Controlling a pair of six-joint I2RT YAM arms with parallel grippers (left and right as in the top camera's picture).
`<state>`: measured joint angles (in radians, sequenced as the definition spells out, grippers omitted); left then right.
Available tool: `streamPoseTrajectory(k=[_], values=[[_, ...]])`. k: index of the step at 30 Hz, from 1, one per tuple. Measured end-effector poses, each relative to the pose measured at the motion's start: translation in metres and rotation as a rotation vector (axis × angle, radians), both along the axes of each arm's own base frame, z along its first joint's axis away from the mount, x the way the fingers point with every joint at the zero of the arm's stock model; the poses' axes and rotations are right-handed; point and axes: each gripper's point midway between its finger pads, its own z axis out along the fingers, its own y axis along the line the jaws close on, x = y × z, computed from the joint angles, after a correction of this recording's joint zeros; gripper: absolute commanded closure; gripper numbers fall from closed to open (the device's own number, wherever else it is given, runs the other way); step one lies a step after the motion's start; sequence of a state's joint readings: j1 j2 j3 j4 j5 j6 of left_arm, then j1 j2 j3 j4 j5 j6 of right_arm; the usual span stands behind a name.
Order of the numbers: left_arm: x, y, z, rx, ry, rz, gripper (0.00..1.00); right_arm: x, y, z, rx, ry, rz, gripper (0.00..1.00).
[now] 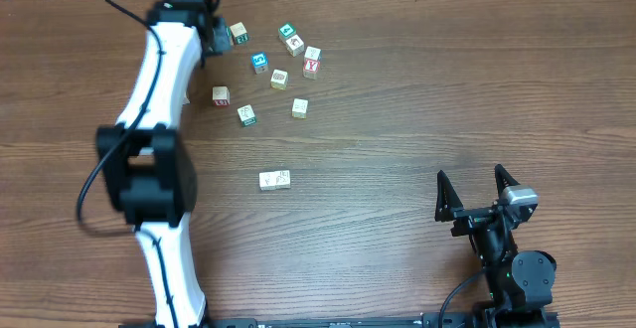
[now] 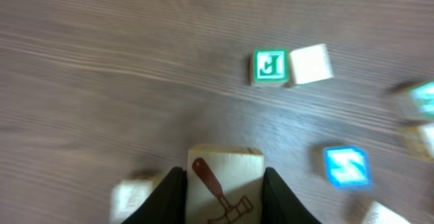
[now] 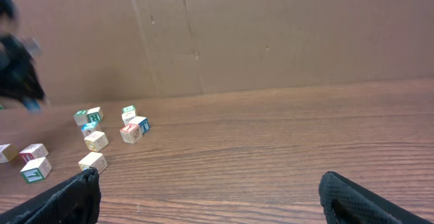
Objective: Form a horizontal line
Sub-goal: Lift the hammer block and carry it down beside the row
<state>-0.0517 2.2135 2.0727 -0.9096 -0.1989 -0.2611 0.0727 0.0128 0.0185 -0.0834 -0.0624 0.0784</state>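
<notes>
The line is barely begun. From overhead, we see only two pale cubes touching side by side, low in the middle of the table and well apart from everything else. Several loose cubes lie scattered nearer the far edge. The left gripper reaches to the far left of that scatter, with the hammer cube at its tip. The right gripper sits near the front right, jaws spread wide and holding nothing.

From the left wrist, blurred, we see the hammer cube between two dark fingers that press against its sides, so the grip looks closed on it. A green cube and a blue cube lie beyond.

From the right wrist, both fingers stand far apart with bare table between them. The scatter shows at far left, but we cannot pick out the line there.

We judge that most of the work remains. The hammer cube has yet to be carried to the line and set against one end, and more cubes may need to follow.
</notes>
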Motion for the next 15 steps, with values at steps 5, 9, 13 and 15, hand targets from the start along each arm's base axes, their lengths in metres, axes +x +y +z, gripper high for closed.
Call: streamPoseTrajectory(k=[5, 9, 13, 15], values=[[-0.055, -0.001, 0.107, -0.026, -0.086, -0.012, 0.78, 0.000, 0.000, 0.000, 0.000, 0.000, 0.000, 0.00], [-0.107, -0.006, 0.139, -0.063, -0.035, -0.030, 0.82, 0.000, 0.000, 0.000, 0.000, 0.000, 0.000, 0.00], [-0.135, -0.009, 0.122, -0.085, 0.097, -0.023, 0.84, 0.000, 0.000, 0.000, 0.000, 0.000, 0.000, 0.00], [-0.145, -0.009, 0.109, -0.092, 0.165, -0.012, 0.85, 0.000, 0.000, 0.000, 0.000, 0.001, 0.000, 0.00]])
